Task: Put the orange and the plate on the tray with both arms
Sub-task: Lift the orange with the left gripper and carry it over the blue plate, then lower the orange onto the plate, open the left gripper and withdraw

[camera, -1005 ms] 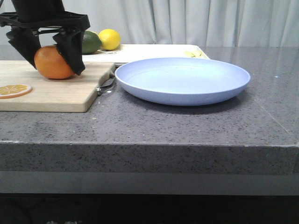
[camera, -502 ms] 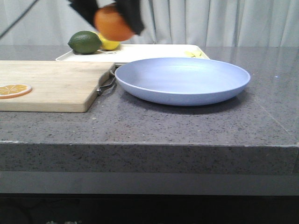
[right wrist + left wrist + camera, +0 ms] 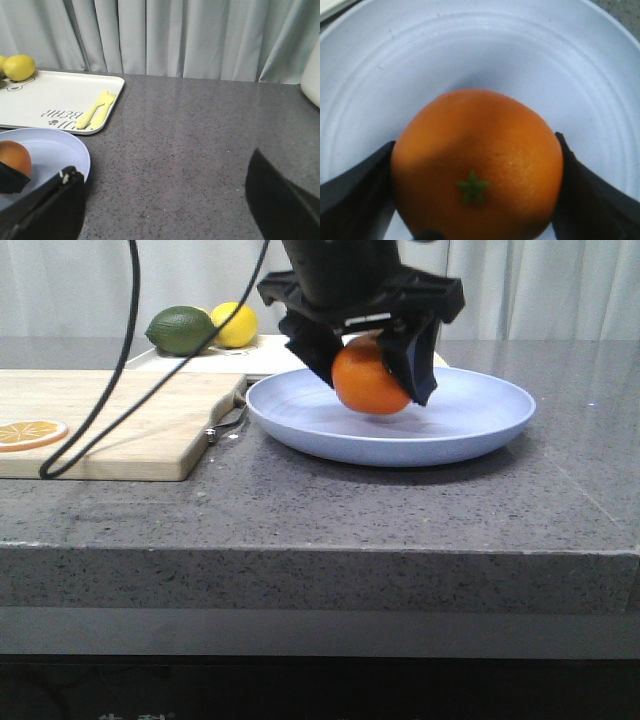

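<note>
My left gripper (image 3: 370, 390) is shut on the orange (image 3: 368, 380), its dark fingers (image 3: 418, 365) pressed against both sides of the fruit. It holds the orange low over the middle of the pale lavender-blue plate (image 3: 470, 425); I cannot tell whether the fruit touches the plate. In the left wrist view the orange (image 3: 477, 160) fills the space between the jaws, green stem star facing the camera, above the plate (image 3: 470, 50). The cream tray (image 3: 300, 345) lies just behind the plate. My right gripper (image 3: 160, 200) is open over bare counter beside the plate (image 3: 55, 145) and tray (image 3: 50, 95).
A wooden cutting board (image 3: 100, 420) with an orange slice (image 3: 30, 432) lies left of the plate. An avocado (image 3: 182, 330) and a lemon (image 3: 235, 323) sit at the tray's far left. A yellow utensil (image 3: 95, 115) lies on the tray. A black cable (image 3: 130, 340) hangs over the board.
My left gripper lifted the orange off the cutting board, carried it up and rightward, then brought it down over the plate.
</note>
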Available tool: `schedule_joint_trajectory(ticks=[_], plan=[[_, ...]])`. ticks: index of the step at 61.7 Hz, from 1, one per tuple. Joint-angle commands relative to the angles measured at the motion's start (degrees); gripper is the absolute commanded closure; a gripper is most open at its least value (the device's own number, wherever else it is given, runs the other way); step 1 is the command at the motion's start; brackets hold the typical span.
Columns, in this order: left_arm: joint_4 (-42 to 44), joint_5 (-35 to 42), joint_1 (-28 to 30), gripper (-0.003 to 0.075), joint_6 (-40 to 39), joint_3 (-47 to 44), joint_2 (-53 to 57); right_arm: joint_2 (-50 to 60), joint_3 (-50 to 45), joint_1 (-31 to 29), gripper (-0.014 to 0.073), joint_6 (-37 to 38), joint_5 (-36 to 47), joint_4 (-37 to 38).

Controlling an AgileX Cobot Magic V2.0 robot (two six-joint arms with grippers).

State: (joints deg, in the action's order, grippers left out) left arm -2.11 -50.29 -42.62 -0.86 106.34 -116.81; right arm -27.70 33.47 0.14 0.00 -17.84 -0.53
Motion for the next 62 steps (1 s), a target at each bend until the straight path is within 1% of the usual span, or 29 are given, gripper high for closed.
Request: schedule_joint_trajectory(ticks=[1,6,7,11,16,18,25,35,38,44,47,48,53,56,60,62], plan=[[-0.64,3.43,-0.51,0.0367,-0.42,1.86,3.15,-0.65,2.06,-0.11,-0.0059,-0.33,4.75,0.03],[-0.64,3.44,-0.51,0.0259,-0.42,1.86,3.15,-0.65,2.06,-0.11,-0.0059,-0.33,4.75,0.03],[-0.64,3.44,-0.51,0.0221,-0.42,1.86,3.15,-0.65,2.06,-0.11,-0.0059,-0.33,4.75,0.03],[-0.64,3.44,-0.51,0.0127,-0.42,1.86,3.15,-0.65,2.06,-0.11,-0.0059,-0.33,4.75,0.03],[-0.64,2.91,-0.51,0.0036,-0.42,1.86,3.15,-0.65,2.06,-0.11,-0.0059,-0.33,4.75,0.03],[-0.64,2.46,-0.51,0.0023,-0.42,1.9,3.15,-0.65,2.06,-0.11,-0.0059,-0.33,4.75,0.03],[-0.52,-0.12,-0.51,0.0027,-0.42,3.86,3.15,-0.65,2.06,-0.11,-0.0059,-0.33,4.75,0.03],[0.43,-7.6,-0.51,0.0031,-0.42,12.25,3.15,-0.65,2.06,-0.11,-0.0059,-0.33,4.75,0.03],[0.43,-9.46,-0.51,0.0058,-0.42,14.53,3.15,-0.65,2.06,-0.11,-0.0059,-0.33,4.75,0.03],[0.43,-12.79,-0.51,0.0174,-0.42,18.55,3.15,-0.65,2.06,-0.11,-0.0059,-0.33,4.75,0.03],[0.43,-13.6,-0.51,0.0266,-0.42,19.63,3.15,-0.65,2.06,-0.11,-0.0059,-0.33,4.75,0.03],[0.43,-13.86,-0.51,0.0309,-0.42,20.04,3.15,-0.65,2.06,-0.11,-0.0059,-0.33,4.75,0.03],[0.43,-14.79,-0.51,0.0456,-0.42,21.09,3.15,-0.65,2.06,-0.11,-0.0059,-0.33,4.75,0.03],[0.43,-15.11,-0.51,0.0567,-0.42,21.39,3.15,-0.65,2.06,-0.11,-0.0059,-0.33,4.75,0.03],[0.43,-15.35,-0.51,0.0678,-0.42,21.62,3.15,-0.65,2.06,-0.11,-0.0059,-0.33,4.75,0.03],[0.43,-15.36,-0.51,0.0721,-0.42,21.62,3.15,-0.65,2.06,-0.11,-0.0059,-0.33,4.75,0.03]])
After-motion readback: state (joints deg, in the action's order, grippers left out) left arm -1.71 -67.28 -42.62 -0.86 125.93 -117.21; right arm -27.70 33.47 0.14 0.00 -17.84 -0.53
